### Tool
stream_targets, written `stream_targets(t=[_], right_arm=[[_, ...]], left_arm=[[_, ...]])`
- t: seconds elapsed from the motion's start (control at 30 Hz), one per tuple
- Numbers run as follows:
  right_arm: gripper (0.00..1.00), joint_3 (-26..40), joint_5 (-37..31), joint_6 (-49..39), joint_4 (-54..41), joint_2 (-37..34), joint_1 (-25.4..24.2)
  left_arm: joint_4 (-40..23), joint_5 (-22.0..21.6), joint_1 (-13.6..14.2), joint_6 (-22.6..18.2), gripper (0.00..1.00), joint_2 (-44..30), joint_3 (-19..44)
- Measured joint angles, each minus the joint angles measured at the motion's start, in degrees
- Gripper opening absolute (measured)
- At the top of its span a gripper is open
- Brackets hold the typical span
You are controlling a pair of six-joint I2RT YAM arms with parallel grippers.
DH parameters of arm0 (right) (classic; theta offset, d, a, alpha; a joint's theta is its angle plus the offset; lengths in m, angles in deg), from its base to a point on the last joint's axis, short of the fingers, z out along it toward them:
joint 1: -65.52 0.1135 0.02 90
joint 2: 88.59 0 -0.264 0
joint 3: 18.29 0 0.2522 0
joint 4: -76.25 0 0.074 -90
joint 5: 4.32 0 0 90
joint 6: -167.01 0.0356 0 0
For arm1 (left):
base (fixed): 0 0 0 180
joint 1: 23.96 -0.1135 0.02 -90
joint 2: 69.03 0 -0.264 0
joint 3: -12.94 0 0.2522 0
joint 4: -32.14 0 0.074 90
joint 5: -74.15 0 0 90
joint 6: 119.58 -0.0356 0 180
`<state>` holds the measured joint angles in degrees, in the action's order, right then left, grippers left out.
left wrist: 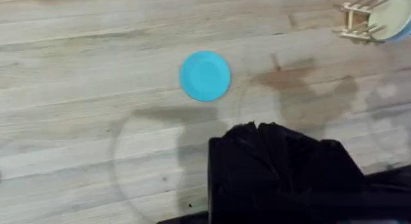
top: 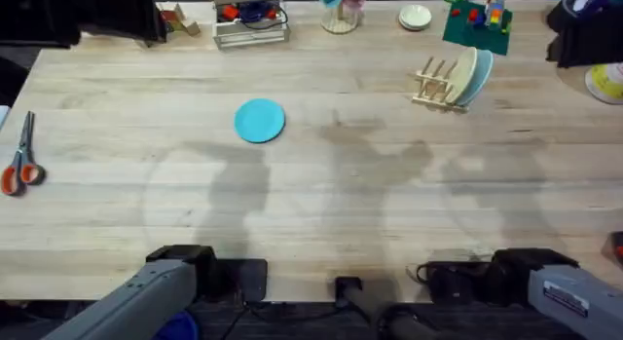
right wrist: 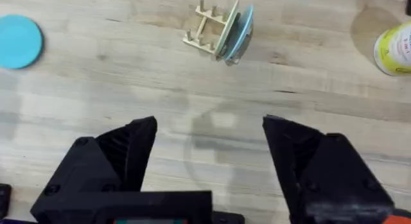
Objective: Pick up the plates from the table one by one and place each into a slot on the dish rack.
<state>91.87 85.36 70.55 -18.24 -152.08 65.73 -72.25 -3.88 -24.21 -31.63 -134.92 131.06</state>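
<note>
A bright turquoise plate (top: 260, 120) lies flat on the table (top: 321, 204), left of centre; it also appears in the left wrist view (left wrist: 205, 76). The dish rack (top: 435, 85) stands at the far right with a cream plate (top: 461, 75) and a pale blue plate (top: 480, 79) upright in its slots. My left gripper (left wrist: 257, 131) is shut and empty, held back near the front edge, well short of the turquoise plate. My right gripper (right wrist: 209, 147) is open with nothing between its fingers, also near the front edge, far from the rack (right wrist: 209, 28).
Orange-handled scissors (top: 21, 157) lie at the left edge. A wire basket (top: 251, 26), a green block board (top: 477, 20) and a small white dish (top: 415, 17) line the back. A yellow container (top: 608, 83) sits at the far right.
</note>
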Motion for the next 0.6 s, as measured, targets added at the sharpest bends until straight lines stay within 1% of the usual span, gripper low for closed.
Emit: stream_targets(t=[0.23, 0.47, 0.6], right_arm=[[0.995, 0.0, -0.01, 0.0, 0.02, 0.0, 0.0], [0.992, 0.0, 0.0, 0.0, 0.02, 0.0, 0.0], [0.995, 0.0, 0.0, 0.0, 0.04, 0.0, 0.0]], left_arm=[[-1.48, 2.21, 0.0, 0.89, 0.042, -0.07, 0.0], [-1.26, 6.61, 0.0, 1.29, 0.042, -0.69, 0.07], [-1.25, 9.45, 0.0, 1.47, 0.042, -3.0, 0.09]])
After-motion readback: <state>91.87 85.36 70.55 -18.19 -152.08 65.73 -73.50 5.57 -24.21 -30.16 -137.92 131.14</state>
